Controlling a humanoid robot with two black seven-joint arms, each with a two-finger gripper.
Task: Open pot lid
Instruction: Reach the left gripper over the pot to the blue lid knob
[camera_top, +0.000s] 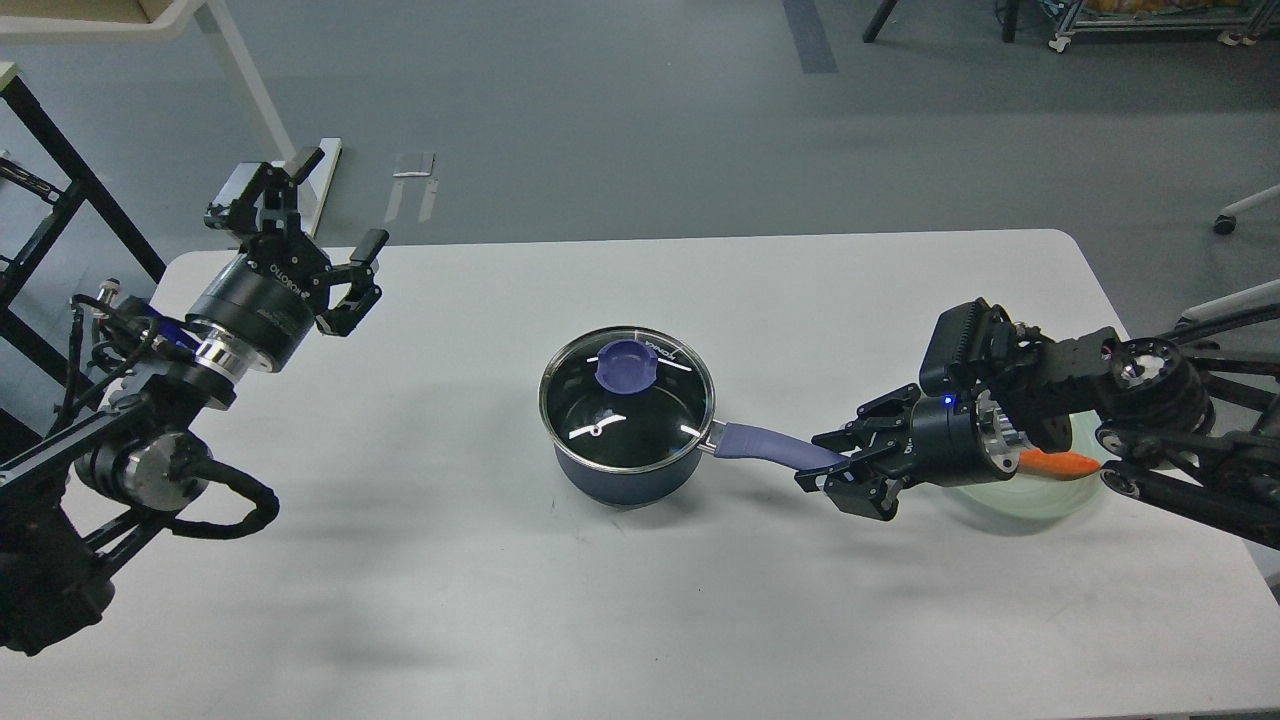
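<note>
Bracing step: right pincer closes around the pot handle end; left pincer (wide, idle) must next grasp the lid knob.

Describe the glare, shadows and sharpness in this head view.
Head view: white streaks of glare cross the glass lid, partly masking the pot's dark inside; soft, diffuse shadows lie on the white table under both arms and beside the pot; focus is fairly even, though the right gripper's dark fingers blur together around the handle end.
</note>
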